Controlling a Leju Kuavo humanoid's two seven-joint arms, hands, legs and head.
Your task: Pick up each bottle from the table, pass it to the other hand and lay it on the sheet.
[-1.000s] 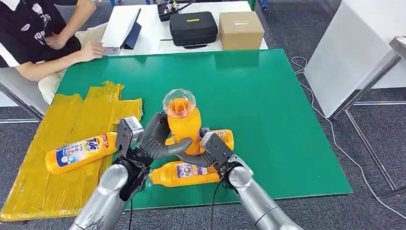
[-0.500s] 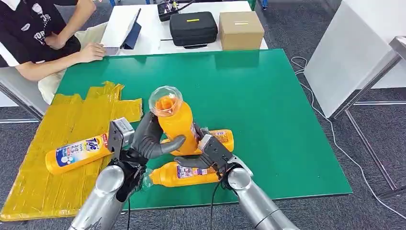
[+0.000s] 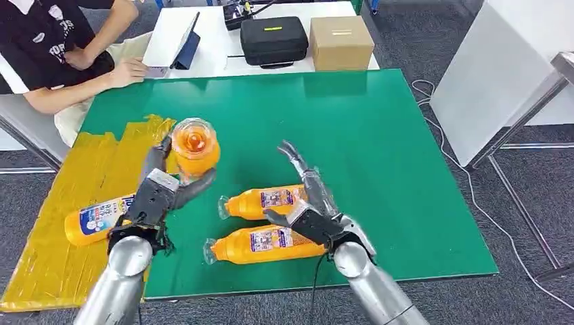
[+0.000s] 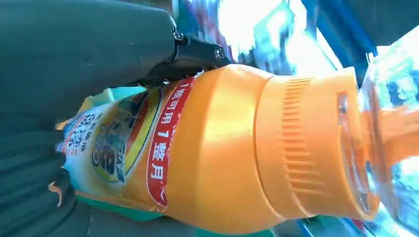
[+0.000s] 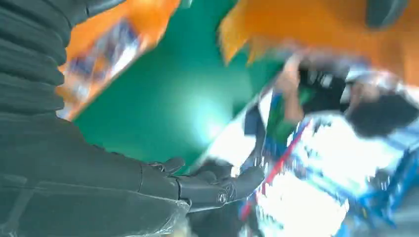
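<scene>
My left hand point(image 3: 157, 193) grips an orange bottle with a clear cap point(image 3: 195, 147), held up over the edge where the yellow sheet point(image 3: 47, 237) meets the green table point(image 3: 379, 149). In the left wrist view that held bottle point(image 4: 222, 148) is close up with my fingers point(image 4: 74, 54) around it. One orange bottle point(image 3: 95, 218) lies on the sheet. Two more lie on the table: the farther bottle point(image 3: 267, 200) and the nearer bottle point(image 3: 267, 244). My right hand point(image 3: 308, 203) is open above them, fingers spread point(image 5: 217, 190).
A person point(image 3: 61, 47) sits at the far left corner with an arm on a white table point(image 3: 216, 47). A black case point(image 3: 273, 39) and a cardboard box point(image 3: 341, 42) stand there. A white panel point(image 3: 494, 74) and a cable lie to the right.
My left hand has carried the bottle leftward from the table's middle to the sheet's edge. My right hand has let go of it and spread its fingers.
</scene>
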